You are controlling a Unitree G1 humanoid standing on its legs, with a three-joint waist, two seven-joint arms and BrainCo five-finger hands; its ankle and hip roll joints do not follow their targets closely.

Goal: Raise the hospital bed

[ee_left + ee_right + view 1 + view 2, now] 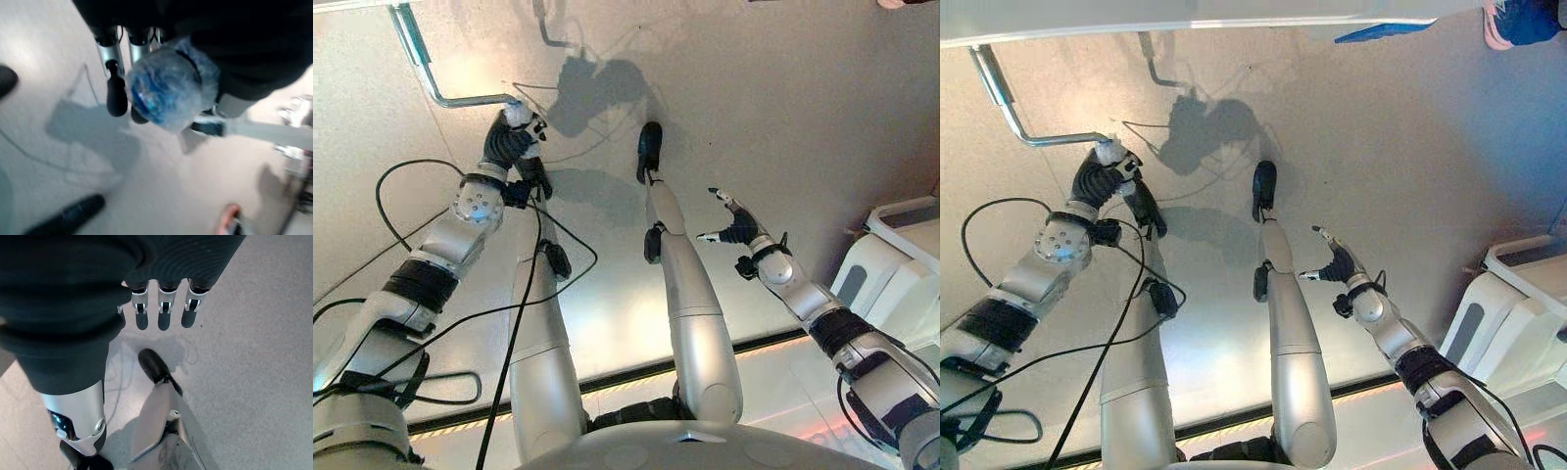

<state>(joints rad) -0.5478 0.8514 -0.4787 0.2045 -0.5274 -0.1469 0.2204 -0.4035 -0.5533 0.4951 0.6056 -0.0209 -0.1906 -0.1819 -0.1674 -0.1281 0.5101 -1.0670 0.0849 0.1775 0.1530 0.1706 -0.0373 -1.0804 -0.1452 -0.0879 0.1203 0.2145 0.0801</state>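
A pale grey floor [783, 117] runs across the whole scene, smooth and lightly speckled, with bright light that casts sharp dark shadows toward 12 o'clock. At 6 o'clock a dark strip [626, 377] with a yellow edge crosses the floor; past it the surface is glossier and tinged pink. At 3 o'clock stands a white plastic unit [891, 264] with grey panels. At 1 o'clock a person's shoe [1518, 22] shows, blue and pink.
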